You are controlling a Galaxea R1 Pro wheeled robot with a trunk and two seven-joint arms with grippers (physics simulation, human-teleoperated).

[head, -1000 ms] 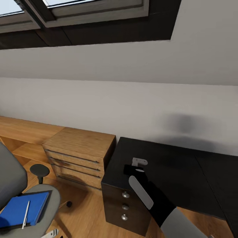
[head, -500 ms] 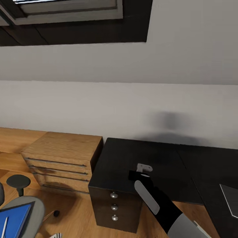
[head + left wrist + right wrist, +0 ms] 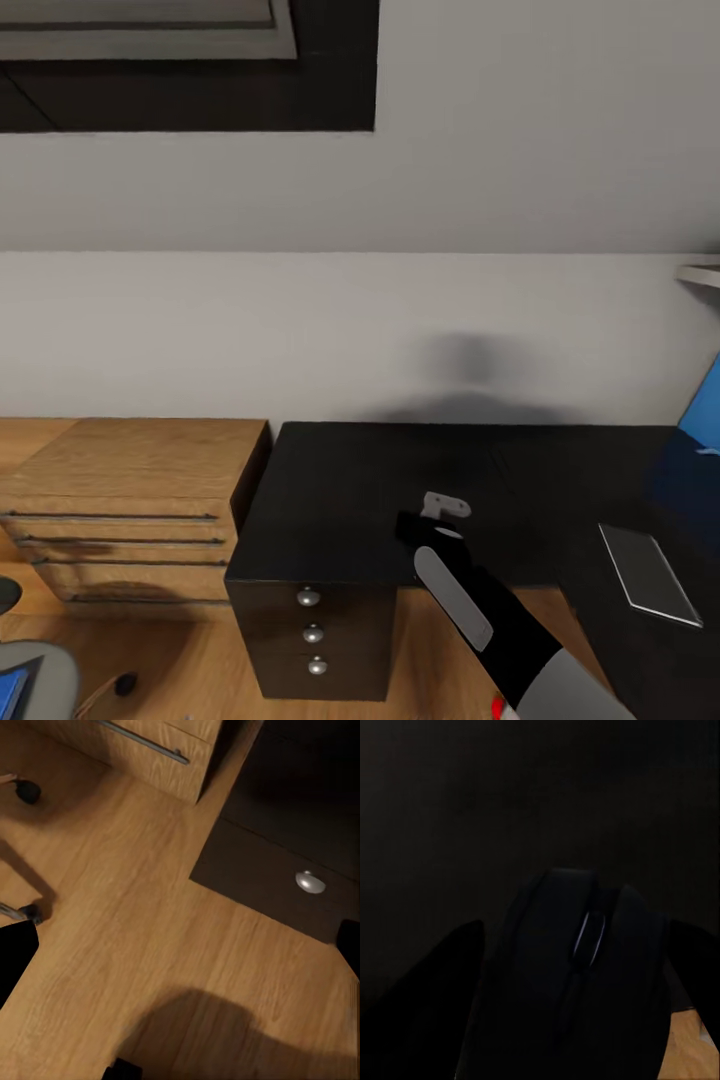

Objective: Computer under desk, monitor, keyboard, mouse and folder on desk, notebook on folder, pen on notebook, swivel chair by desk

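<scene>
My right gripper (image 3: 425, 518) hovers over the black top of the desk (image 3: 340, 480), above its three-drawer unit (image 3: 312, 632). In the right wrist view it is shut on the black mouse (image 3: 585, 967), with a dark finger on either side. My left gripper (image 3: 180, 952) is open over the wood floor with nothing between its fingertips (image 3: 15, 960). At the head view's lower left corner a bit of the swivel chair's grey seat (image 3: 40, 682) shows, with a blue corner (image 3: 8, 692) on it. Its castors (image 3: 28, 791) show in the left wrist view.
A low light-wood cabinet (image 3: 130, 500) with long handles stands against the desk's left side. A flat grey rectangular thing (image 3: 648, 575) lies on the desk at the right. Behind it rises a blue panel (image 3: 705, 410), and a white shelf edge (image 3: 700, 273) sticks out above.
The camera has swung right: the chair, cabinet and window slid left, while the grey flat thing and blue panel came in. My right gripper kept the mouse over the desk.
</scene>
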